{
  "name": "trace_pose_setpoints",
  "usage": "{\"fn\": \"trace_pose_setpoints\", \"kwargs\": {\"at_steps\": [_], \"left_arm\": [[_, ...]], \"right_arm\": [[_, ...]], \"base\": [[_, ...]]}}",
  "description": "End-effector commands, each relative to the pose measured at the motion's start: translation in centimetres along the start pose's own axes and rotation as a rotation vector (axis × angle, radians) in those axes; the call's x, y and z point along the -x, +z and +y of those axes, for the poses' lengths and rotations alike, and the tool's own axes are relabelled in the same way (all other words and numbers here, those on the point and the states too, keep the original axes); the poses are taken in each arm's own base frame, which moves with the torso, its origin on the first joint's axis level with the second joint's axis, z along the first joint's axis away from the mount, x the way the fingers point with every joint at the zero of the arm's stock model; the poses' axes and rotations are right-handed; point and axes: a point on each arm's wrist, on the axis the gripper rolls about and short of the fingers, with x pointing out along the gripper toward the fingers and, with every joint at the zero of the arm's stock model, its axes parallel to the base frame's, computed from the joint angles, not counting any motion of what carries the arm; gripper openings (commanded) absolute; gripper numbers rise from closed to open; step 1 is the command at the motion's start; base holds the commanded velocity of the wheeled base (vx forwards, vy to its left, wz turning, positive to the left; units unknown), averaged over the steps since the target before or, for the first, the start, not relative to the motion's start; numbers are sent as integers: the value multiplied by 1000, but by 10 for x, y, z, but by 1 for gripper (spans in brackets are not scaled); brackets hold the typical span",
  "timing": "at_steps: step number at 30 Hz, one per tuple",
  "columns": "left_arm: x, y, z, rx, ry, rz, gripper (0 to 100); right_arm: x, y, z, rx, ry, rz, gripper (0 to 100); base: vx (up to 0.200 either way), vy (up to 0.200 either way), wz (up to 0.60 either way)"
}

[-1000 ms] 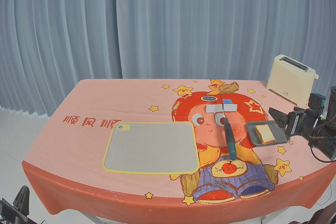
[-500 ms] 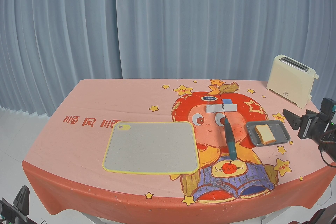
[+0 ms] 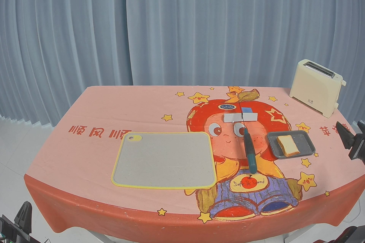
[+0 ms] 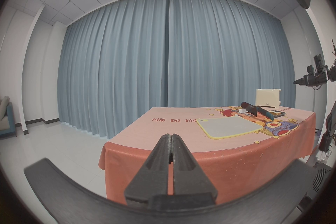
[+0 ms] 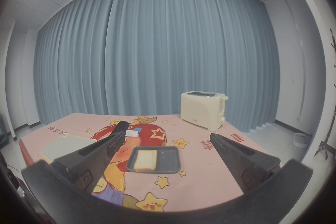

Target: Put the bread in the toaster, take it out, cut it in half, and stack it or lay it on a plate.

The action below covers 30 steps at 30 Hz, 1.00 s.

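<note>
A slice of bread (image 3: pixel 288 145) lies flat in a grey tray (image 3: pixel 305 140) on the right of the table. The cream toaster (image 3: pixel 317 87) stands at the far right corner, its slot up. A teal-handled knife (image 3: pixel 249 149) lies left of the tray, and a grey cutting board (image 3: pixel 165 159) with a yellow rim sits at centre-left. My right gripper (image 3: pixel 344 133) hangs open off the table's right edge, well apart from the tray; its fingers (image 5: pixel 101 153) frame the bread (image 5: pixel 146 160) and toaster (image 5: pixel 203 109). My left gripper (image 4: pixel 171 137) is shut on nothing, low before the table's near-left corner.
A white strip with a small blue piece (image 3: pixel 240 117) lies behind the knife. The table (image 3: pixel 114 111) wears a pink cartoon cloth that falls away at the front and right edges. Blue curtains hang close behind.
My right gripper has drawn back to the right, from just beside the tray to beyond the table's right edge. The bread, tray and knife have stayed put.
</note>
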Motion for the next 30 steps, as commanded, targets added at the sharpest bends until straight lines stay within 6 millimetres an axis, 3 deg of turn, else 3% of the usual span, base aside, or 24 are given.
{"fn": "trace_pose_setpoints", "kwargs": {"at_steps": [1, 6, 13, 19, 30], "left_arm": [[-1, -5, 0, 0, 0, 19, 0], [-1, -5, 0, 0, 2, 19, 0], [-1, -5, 0, 0, 2, 19, 0], [-1, -5, 0, 0, 0, 19, 0], [-1, -5, 0, 0, 2, 19, 0]], "right_arm": [[24, 0, -11, 7, -43, -94, 100], [41, -5, -16, 40, -58, -148, 100], [67, -34, -25, 77, -104, -173, 100], [83, -47, -28, 97, -104, -148, 100], [92, -57, -30, 96, -137, -141, 100]], "base": [[0, 0, 0], [0, 0, 0], [0, 0, 0], [0, 0, 0], [0, 0, 0]]}}
